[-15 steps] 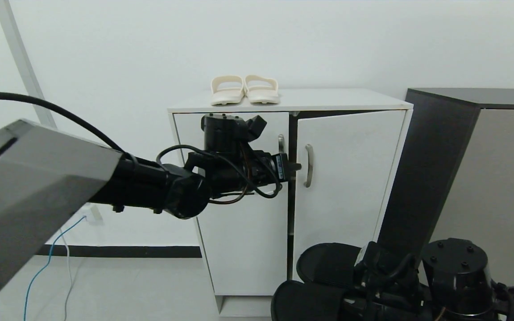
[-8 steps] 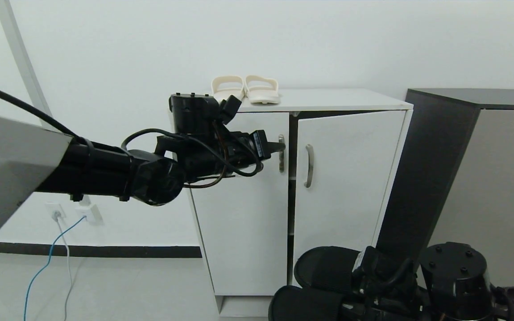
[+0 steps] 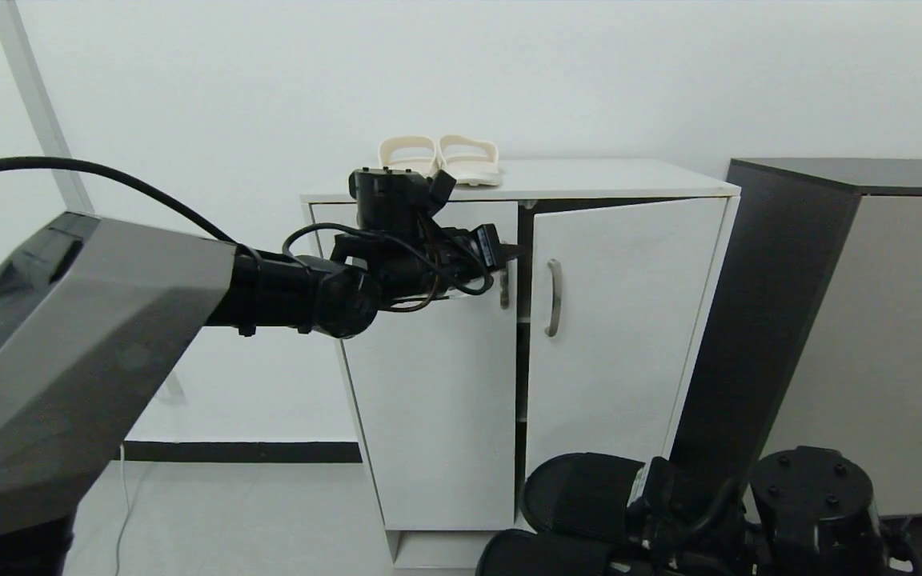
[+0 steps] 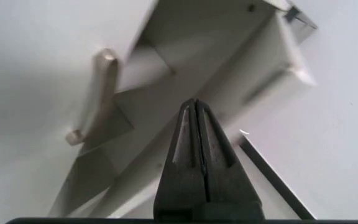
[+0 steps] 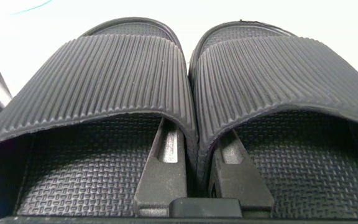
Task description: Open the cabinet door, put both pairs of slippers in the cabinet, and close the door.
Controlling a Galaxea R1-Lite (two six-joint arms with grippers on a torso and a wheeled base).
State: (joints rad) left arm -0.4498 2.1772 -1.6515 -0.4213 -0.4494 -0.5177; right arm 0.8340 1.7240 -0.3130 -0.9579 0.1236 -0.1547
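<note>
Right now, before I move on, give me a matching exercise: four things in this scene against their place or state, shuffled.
Things:
1. cream slippers
2. black slippers
3. right door
4. left gripper

Places or states:
A. shut, beside the left door handle
B. on the cabinet top
C. slightly ajar
D. held in the right gripper

Pairs: 1-B, 2-D, 3-C, 4-A

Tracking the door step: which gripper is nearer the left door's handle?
Left. The left gripper is beside the left door handle; the right gripper is far below it, holding the black slippers.
</note>
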